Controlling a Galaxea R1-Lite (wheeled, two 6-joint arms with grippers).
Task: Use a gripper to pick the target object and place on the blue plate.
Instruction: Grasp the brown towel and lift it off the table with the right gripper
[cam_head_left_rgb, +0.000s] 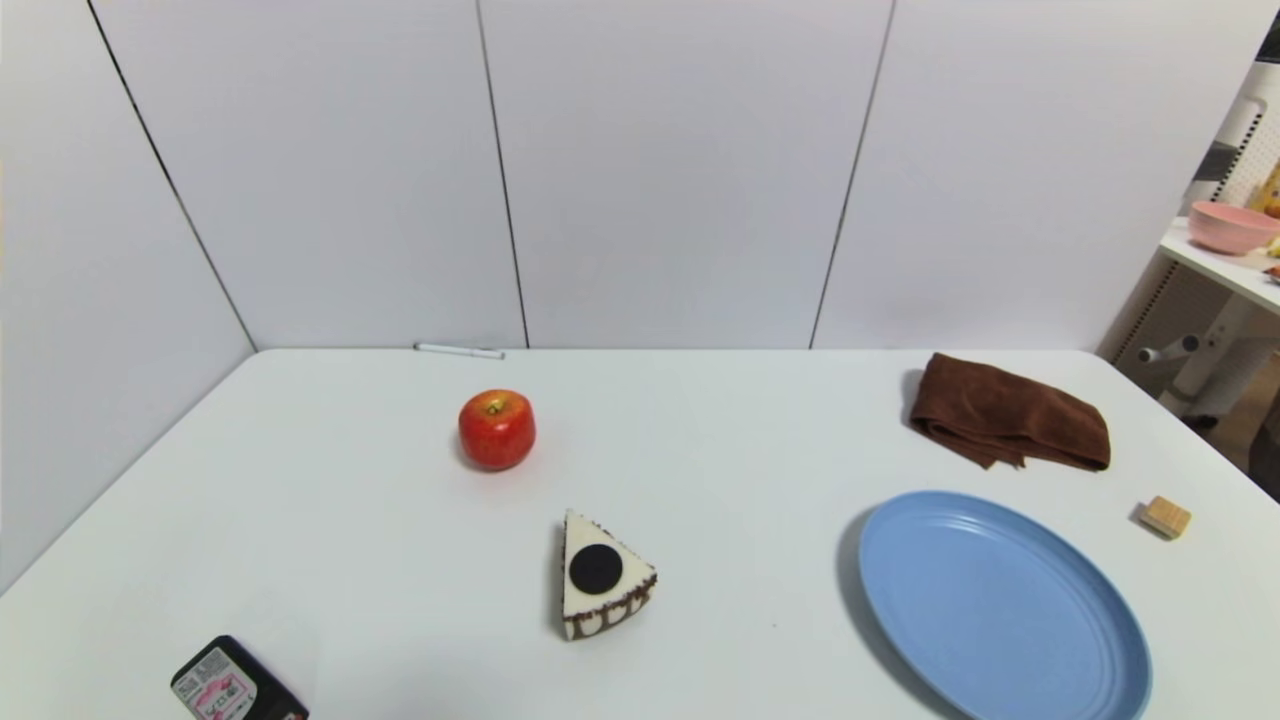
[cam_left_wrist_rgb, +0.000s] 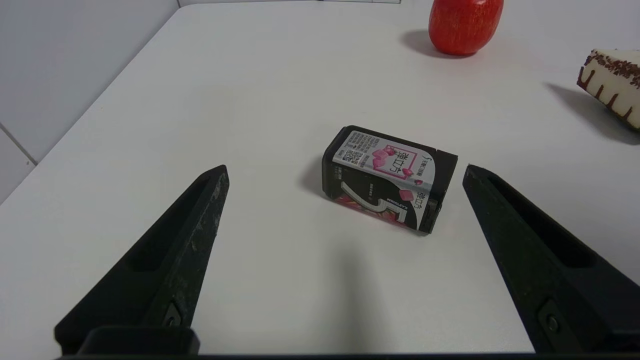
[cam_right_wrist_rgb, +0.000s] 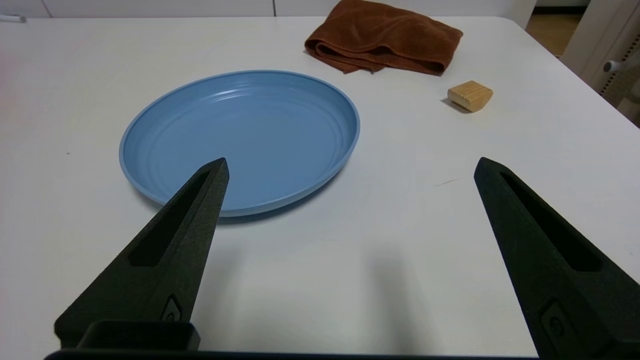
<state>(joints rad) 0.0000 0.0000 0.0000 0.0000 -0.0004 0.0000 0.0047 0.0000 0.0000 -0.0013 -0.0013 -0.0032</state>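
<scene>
The towel is seen beyond the plate, farther from the right gripper, spread wide.

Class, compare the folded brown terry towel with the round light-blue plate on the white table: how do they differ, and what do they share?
The folded brown terry towel is soft, rumpled and dark; the round light-blue plate is rigid, smooth and pale. The towel is an irregular oblong heap; the plate is a shallow circle with a ridged rim. The towel lies nearer the back wall; the plate lies nearer the robot and looks wider. Both rest on the white table's right side, apart, and neither is touched by a gripper.
</scene>
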